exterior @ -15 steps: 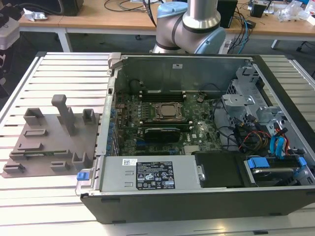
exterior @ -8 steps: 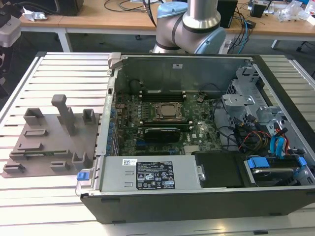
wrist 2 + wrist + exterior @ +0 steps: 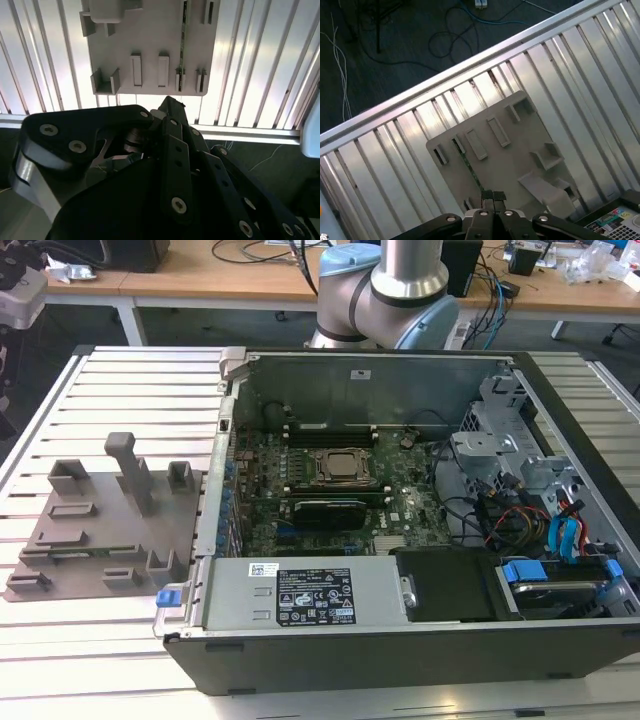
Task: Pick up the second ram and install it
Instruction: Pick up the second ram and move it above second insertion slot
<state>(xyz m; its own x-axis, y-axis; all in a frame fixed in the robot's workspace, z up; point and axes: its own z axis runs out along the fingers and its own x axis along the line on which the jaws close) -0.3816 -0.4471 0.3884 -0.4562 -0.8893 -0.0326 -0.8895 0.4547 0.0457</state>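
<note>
Pincer (image 3: 493,196), fingers pressed together and empty as I read it, hangs over the grey fixture plate (image 3: 507,162); the second ram (image 3: 470,169) stands on edge in that plate's slot, just beneath, long axis running away from the tips.

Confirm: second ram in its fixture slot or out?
In. The second ram stands on edge in a slot of the grey fixture; the gripper hovers clear of it.
</note>
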